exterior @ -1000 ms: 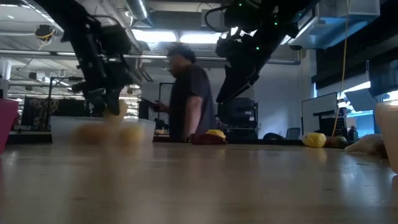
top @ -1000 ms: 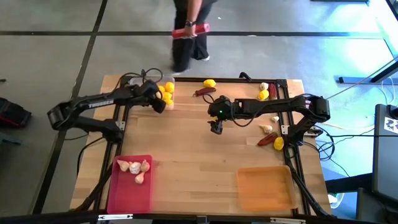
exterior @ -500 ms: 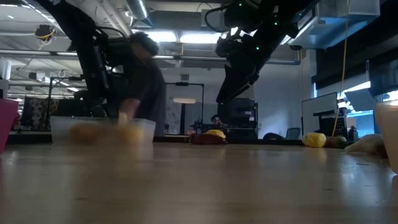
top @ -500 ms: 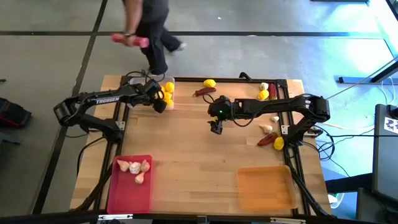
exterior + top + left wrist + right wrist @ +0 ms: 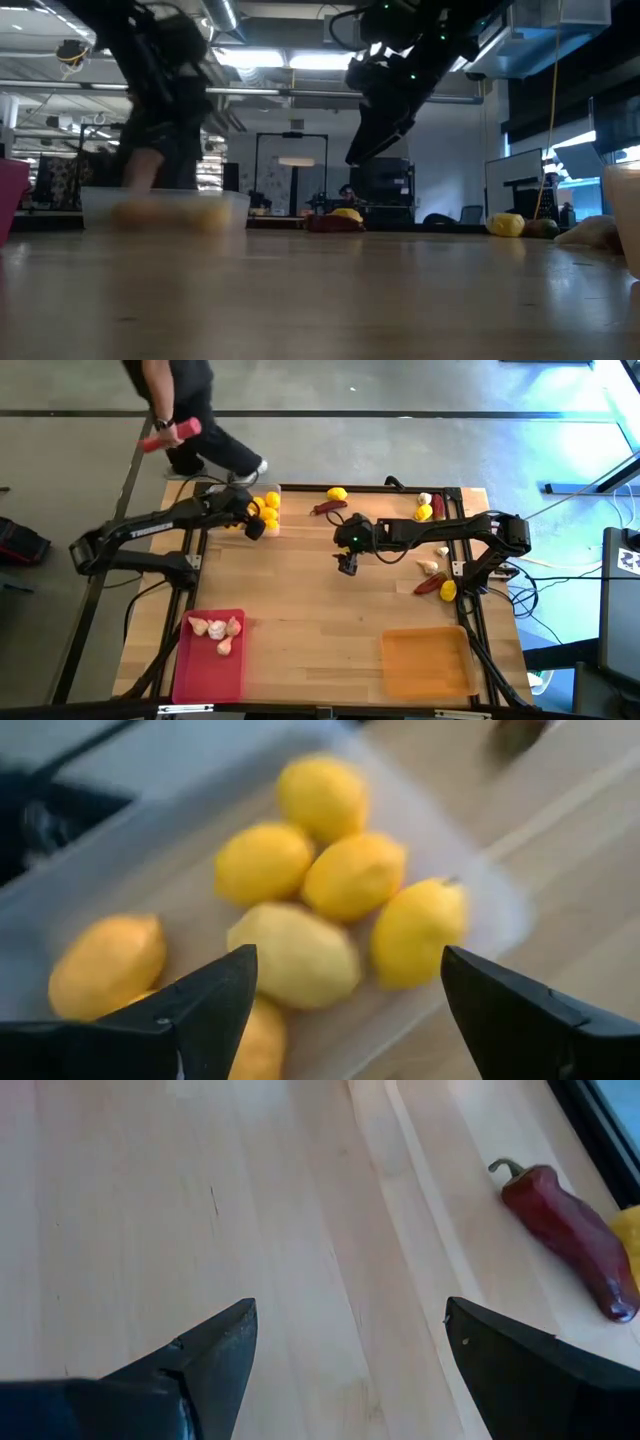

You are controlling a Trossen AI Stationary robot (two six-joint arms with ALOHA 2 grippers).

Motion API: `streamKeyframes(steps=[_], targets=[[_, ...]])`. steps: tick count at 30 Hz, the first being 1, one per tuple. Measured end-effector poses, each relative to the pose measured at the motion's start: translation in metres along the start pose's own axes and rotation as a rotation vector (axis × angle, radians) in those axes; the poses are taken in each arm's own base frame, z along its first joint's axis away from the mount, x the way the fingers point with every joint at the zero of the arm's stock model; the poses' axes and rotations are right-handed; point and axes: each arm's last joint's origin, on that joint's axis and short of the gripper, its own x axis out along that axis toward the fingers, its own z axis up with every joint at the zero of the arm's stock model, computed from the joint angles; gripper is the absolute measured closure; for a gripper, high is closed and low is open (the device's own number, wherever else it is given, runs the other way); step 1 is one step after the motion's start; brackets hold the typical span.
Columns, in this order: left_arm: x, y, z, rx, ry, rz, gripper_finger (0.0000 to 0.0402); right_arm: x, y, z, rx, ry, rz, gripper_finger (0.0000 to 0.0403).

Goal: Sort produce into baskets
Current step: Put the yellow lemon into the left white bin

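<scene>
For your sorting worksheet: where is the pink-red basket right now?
In the high view, the pink-red basket sits at the table's near left corner, holding garlic bulbs at its far end; the orange basket lies opposite, at the near right.

Evenly lit from above; cold blue glare at the high view's right edge. Ceiling lights (image 5: 255, 58) blown out, arms backlit dark. Near surface (image 5: 320, 300) and clear tray (image 5: 165, 210) soft; lemons (image 5: 290, 955) motion-blurred.

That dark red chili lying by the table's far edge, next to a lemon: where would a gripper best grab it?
Probably across the middle of the chili pepper, coming straight down from above. It lies flat and long on the table, so fingers closing across its narrow width should fit; the thin stem looks harder to hold.
</scene>
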Motion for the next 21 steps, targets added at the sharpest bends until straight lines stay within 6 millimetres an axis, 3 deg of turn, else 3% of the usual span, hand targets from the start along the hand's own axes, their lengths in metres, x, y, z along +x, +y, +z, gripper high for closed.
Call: streamKeyframes(steps=[9, 14, 21], targets=[[-0.030, -0.028, 0.006, 0.149, -0.229, -0.160, 0.0089, 0.000, -0.001, 0.003, 0.021, -0.030, -0.019, 0.0088], [-0.030, -0.050, 0.006, 0.228, -0.274, -0.230, 0.0089, -0.005, -0.003, -0.001, 0.012, 0.015, -0.069, 0.0088], [-0.023, -0.077, -0.001, 0.359, -0.278, -0.286, 0.0089, -0.033, -0.013, -0.012, -0.022, 0.133, -0.214, 0.0088]])
